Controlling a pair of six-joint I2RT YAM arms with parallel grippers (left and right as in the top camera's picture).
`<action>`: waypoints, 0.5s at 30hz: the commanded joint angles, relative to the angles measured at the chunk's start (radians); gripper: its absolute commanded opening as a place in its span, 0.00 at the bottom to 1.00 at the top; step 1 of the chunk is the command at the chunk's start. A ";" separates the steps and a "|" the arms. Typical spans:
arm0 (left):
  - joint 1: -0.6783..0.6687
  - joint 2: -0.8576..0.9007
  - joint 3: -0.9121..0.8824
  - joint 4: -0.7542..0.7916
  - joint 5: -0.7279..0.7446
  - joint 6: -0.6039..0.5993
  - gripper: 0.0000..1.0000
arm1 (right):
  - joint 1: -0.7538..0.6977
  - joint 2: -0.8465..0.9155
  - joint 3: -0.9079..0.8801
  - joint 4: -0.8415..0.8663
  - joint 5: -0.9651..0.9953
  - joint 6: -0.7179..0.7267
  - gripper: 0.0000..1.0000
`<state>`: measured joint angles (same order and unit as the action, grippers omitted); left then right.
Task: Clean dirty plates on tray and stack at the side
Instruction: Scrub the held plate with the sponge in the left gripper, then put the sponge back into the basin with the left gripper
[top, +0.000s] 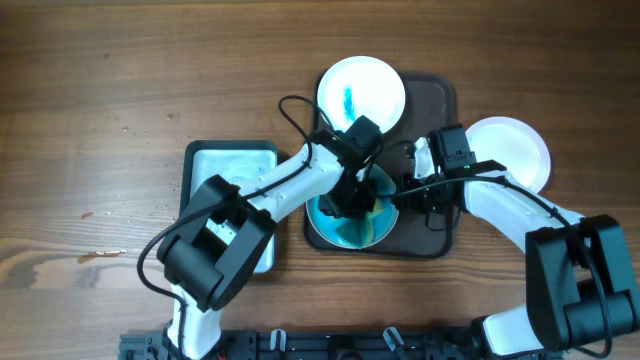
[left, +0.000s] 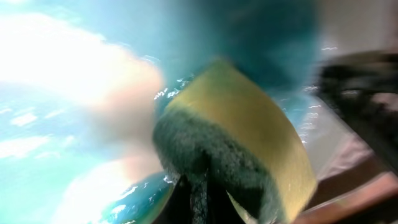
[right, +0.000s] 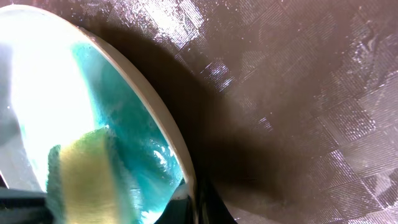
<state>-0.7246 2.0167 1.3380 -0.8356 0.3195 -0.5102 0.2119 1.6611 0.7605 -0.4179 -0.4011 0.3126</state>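
A white plate smeared with teal (top: 345, 232) lies at the front of the dark tray (top: 435, 95). My left gripper (top: 352, 195) is shut on a yellow and green sponge (left: 239, 137) pressed on that plate (left: 56, 118). My right gripper (top: 405, 190) is shut on the plate's right rim (right: 158, 121); the sponge (right: 84, 180) shows in the right wrist view too. A second white plate with a teal streak (top: 361, 92) lies at the back of the tray. A clean white plate (top: 515, 150) lies on the table right of the tray.
A pale rectangular tray (top: 232, 170) lies on the table left of the dark tray, partly under my left arm. The dark tray's textured floor (right: 298, 112) is wet and glossy right of the plate.
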 joint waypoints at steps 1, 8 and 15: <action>0.068 0.051 -0.063 -0.103 -0.324 -0.029 0.04 | -0.013 0.048 -0.034 0.002 0.130 0.012 0.04; 0.172 0.045 -0.062 -0.145 -0.426 -0.061 0.04 | -0.013 0.048 -0.034 0.002 0.130 0.011 0.04; 0.180 -0.110 -0.062 -0.140 -0.214 -0.043 0.04 | -0.013 0.048 -0.034 -0.002 0.130 0.008 0.04</action>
<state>-0.5789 1.9755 1.3163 -0.9638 0.1623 -0.5476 0.2138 1.6638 0.7605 -0.4133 -0.4080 0.3130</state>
